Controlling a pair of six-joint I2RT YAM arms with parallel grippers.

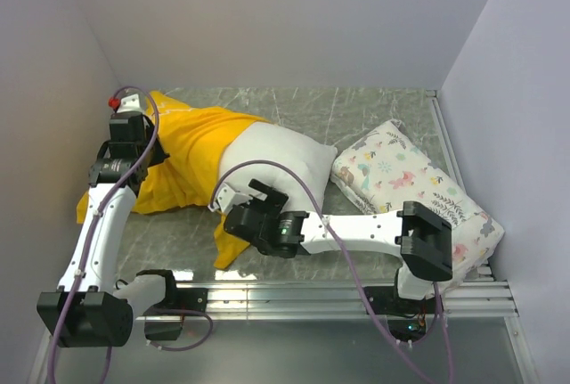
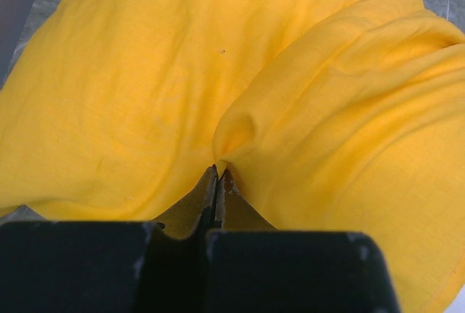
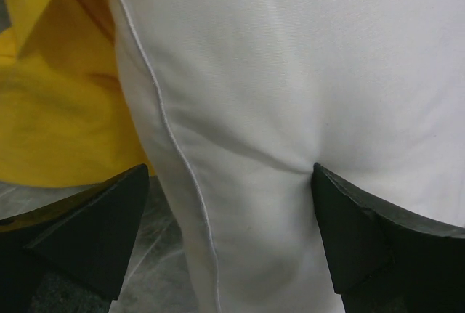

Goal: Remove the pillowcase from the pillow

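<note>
Top view: I look down from high behind, over the whole table [image 1: 356, 108].
Left wrist: close on pillowcase [image 2: 145, 95].
Right wrist: close on pillow [image 3: 290, 73].
Shared: pillowcase.

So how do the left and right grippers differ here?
The left gripper is shut, pinching a fold of the yellow pillowcase; the right gripper stands open, gripping nothing. The left is over the bunched case, the right at the bare white pillow, its fingers either side of a seam. Both touch fabric.

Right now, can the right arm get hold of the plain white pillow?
Probably yes: the right gripper is open and sits astride one edge of the pillow, one tip already pressing the fabric, with nothing in between.
</note>
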